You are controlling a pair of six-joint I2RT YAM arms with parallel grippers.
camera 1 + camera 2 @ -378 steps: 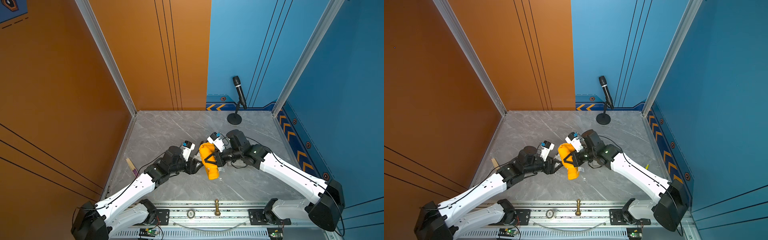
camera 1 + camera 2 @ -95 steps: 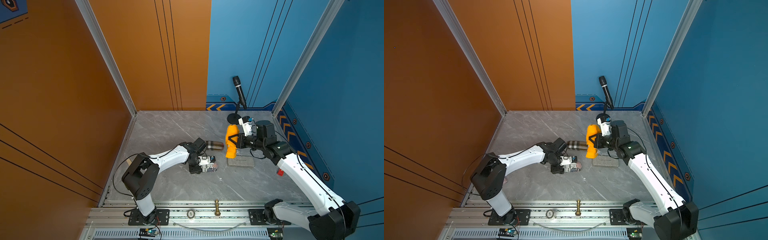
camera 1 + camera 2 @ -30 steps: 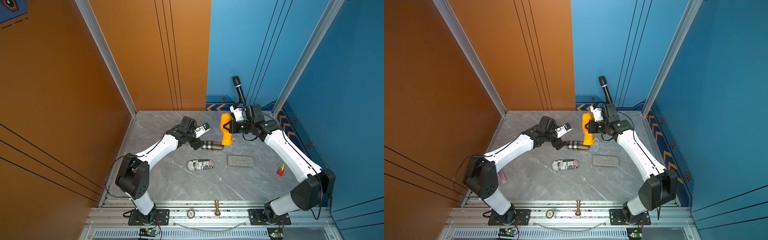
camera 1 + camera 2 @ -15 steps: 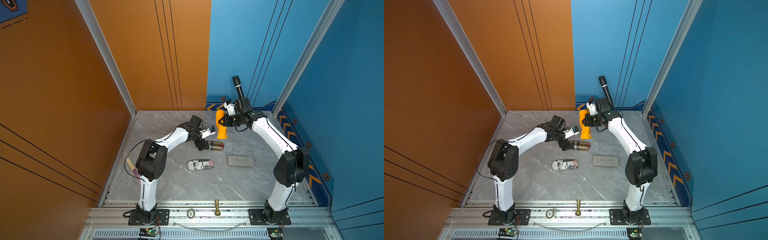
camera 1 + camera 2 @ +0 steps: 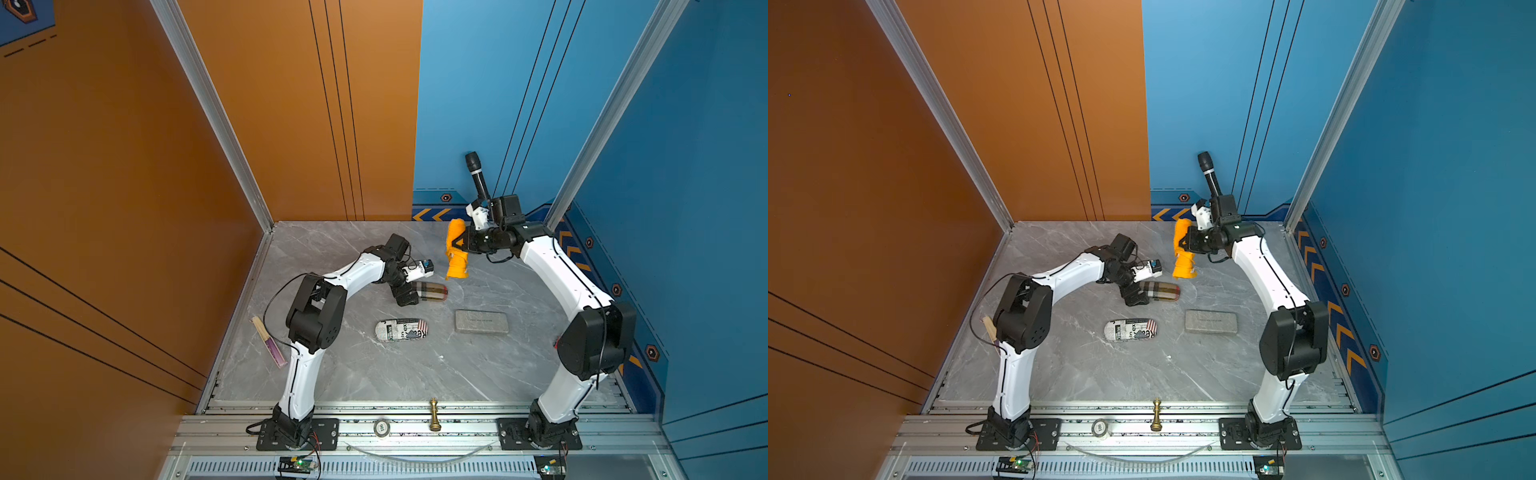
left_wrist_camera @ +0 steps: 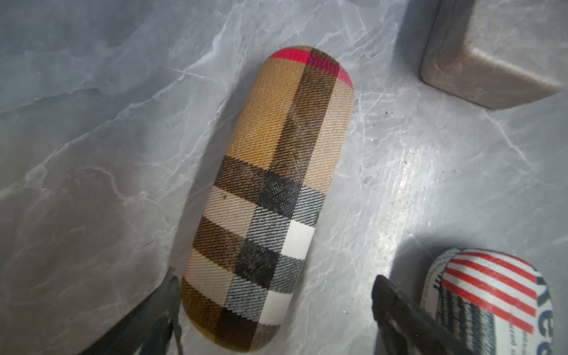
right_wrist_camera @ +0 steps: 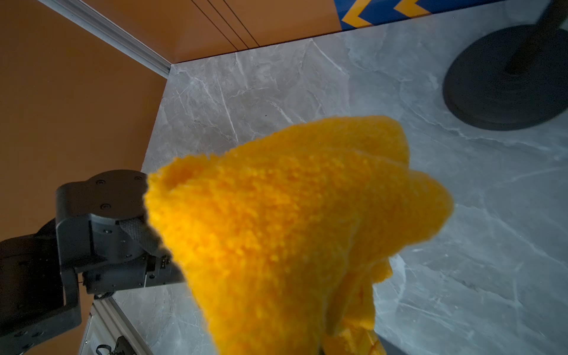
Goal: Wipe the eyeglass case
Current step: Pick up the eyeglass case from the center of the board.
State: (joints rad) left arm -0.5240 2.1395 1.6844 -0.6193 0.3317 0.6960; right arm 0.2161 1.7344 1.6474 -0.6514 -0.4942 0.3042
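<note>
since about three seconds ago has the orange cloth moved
Yes: the orange cloth went from just behind the grey case back toward the far wall, nearer the microphone.

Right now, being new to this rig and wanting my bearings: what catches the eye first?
The orange cloth hangs from the shut right gripper over the back of the table, by the microphone. Mid-table lies the plaid case, its end between the jaws of the open left gripper. A printed case and a grey case lie nearer the front.
</note>
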